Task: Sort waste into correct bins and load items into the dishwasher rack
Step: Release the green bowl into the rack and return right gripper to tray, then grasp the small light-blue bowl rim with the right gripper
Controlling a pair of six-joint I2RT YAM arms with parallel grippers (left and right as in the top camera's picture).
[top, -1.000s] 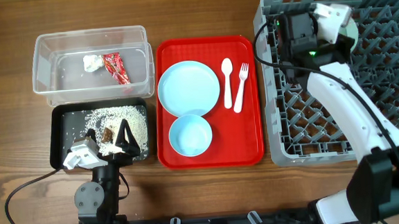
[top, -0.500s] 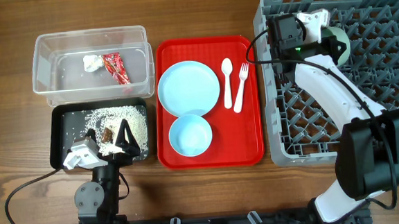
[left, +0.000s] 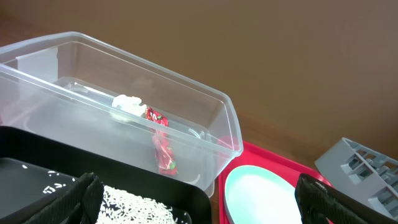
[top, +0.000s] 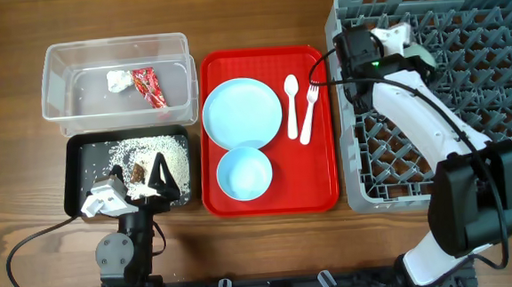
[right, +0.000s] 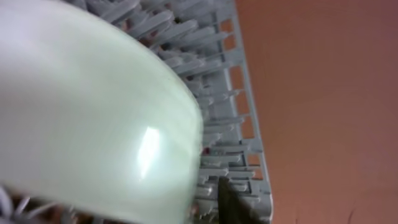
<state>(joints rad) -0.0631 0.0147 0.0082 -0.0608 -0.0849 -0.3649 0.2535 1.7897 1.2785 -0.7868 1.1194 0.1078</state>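
Observation:
My right gripper (top: 414,55) is over the grey dishwasher rack's (top: 485,103) upper left part, letting go of the pale green bowl (top: 428,59). The bowl fills the right wrist view (right: 81,118), with one dark fingertip (right: 227,202) beside its wall. My left gripper (top: 138,182) is open and empty over the black tray's (top: 73,172) near edge. That tray holds rice crumbs (top: 150,153) and a brown lump (top: 138,173). The clear tub (top: 56,84) holds the tissue (top: 117,80) and red wrapper (top: 148,86). The yellow cup is out of view.
The red serving tray (top: 324,157) lies between bins and rack. It carries the blue plate (top: 241,102), the blue bowl (top: 244,173), the white spoon (top: 292,104) and the fork (top: 309,112). The right arm's cable hangs over the rack's left edge.
My right gripper has moved left across the rack's top part with the pale green bowl. The left arm has not moved.

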